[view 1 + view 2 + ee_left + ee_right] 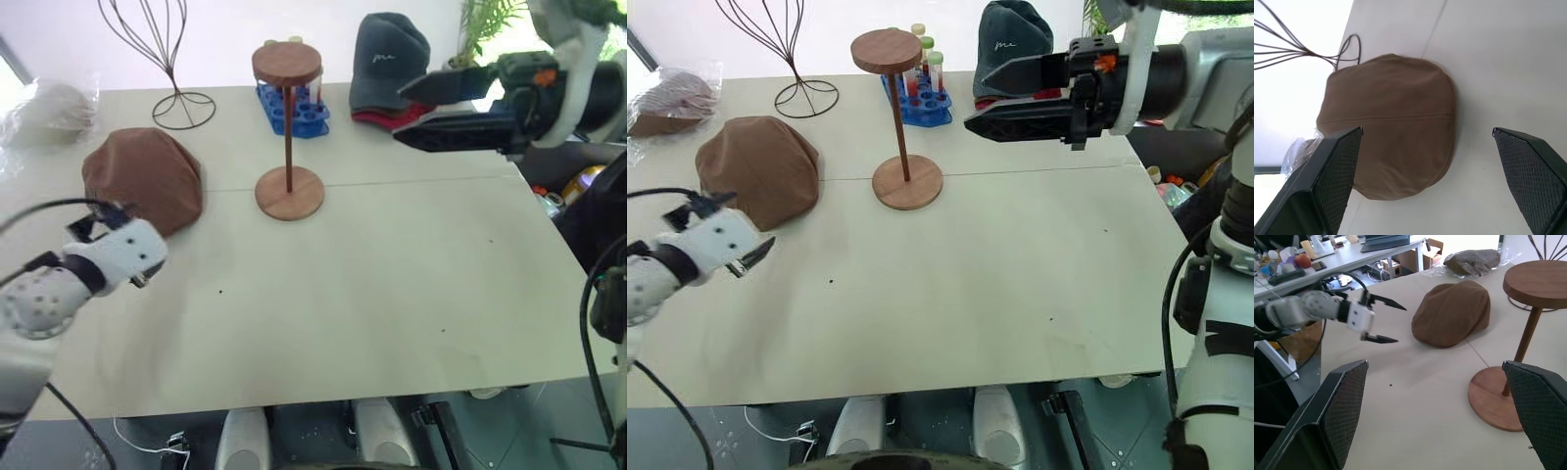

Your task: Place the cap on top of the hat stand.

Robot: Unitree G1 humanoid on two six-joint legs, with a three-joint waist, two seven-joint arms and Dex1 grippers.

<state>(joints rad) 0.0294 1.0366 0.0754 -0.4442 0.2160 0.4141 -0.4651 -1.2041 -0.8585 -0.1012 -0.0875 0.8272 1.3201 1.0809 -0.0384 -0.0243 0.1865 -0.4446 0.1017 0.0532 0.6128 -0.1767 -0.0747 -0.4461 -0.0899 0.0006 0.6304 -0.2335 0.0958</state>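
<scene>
— Where are you in the job?

— At the reach. The cap [144,179] lies flat on the table [392,294], well to the left of the hat stand [288,137], and nothing has hold of it yet. My left gripper [1385,323] sits just short of the cap's near edge, jaws wide open and empty, with the cap framed between them in the left wrist view.

— And your other arm?

— My right gripper [1019,93] hangs above the table to the right of the stand, pointing toward it, jaws spread and empty too. The stand's top disc is bare.

— So what comes next?

— I judge the left jaws must go forward and down over the cap's edge and pinch the fabric. It looks soft and floppy, so I'd take a good fold, or it may sag and slip off the disc.
</scene>
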